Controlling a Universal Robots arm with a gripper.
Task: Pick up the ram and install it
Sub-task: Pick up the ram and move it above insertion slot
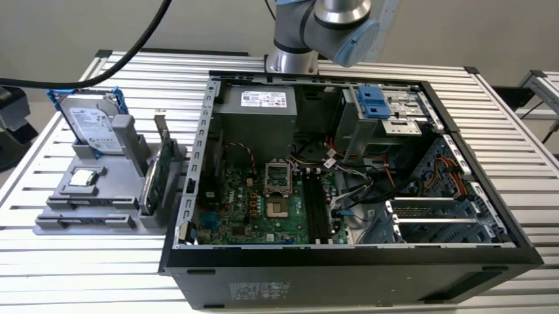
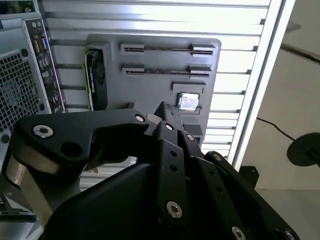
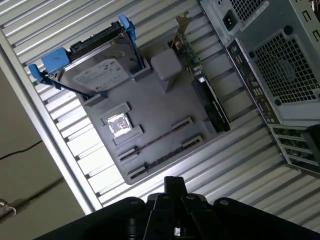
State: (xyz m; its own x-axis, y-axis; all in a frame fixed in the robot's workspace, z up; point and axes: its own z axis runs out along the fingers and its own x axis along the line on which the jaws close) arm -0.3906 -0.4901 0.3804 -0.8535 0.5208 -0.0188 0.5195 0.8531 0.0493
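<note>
On the exterior view's left we see the gray tray, with the ram on edge in a slot near its rim, while the arm towers behind the computer case, its gripper high above the tray, fingers pressed together, empty.

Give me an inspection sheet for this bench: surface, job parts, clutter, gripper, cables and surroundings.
Surface: slatted metal table.
Job's things: ram on edge in the grey holder; black slots in the open computer case look empty.
Clutter: hard drive, green card and processor chip, also in the holder.
Grippers: gripper shut, holding nothing.
Cables: wire bundles inside the case; thick black cable hanging over the table.
Surroundings: second slatted table at the exterior view's right.
</note>
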